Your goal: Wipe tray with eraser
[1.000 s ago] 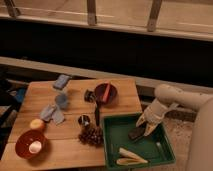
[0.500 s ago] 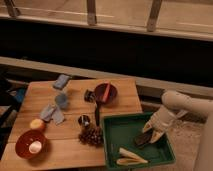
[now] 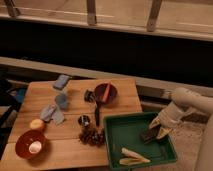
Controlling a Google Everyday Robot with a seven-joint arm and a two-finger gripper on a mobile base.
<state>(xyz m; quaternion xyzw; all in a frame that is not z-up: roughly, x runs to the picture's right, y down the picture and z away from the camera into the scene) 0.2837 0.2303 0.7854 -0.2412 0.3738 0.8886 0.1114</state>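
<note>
By the right edge of the tray (image 3: 122,135), the gripper (image 3: 159,131) holds the eraser (image 3: 150,134) low on the tray floor, jaws closed tight on it, apparently so its flat face can rub the surface.

Large square dark-green plastic tray (image 3: 115,144) at the wooden table's (image 3: 120,95) right front corner. White arm's gripper (image 3: 158,132) low over the tray's right side, fingers closed, seemingly pinching small flat black eraser block (image 3: 149,135). Pale strips (image 3: 131,156) near front rim.
</note>
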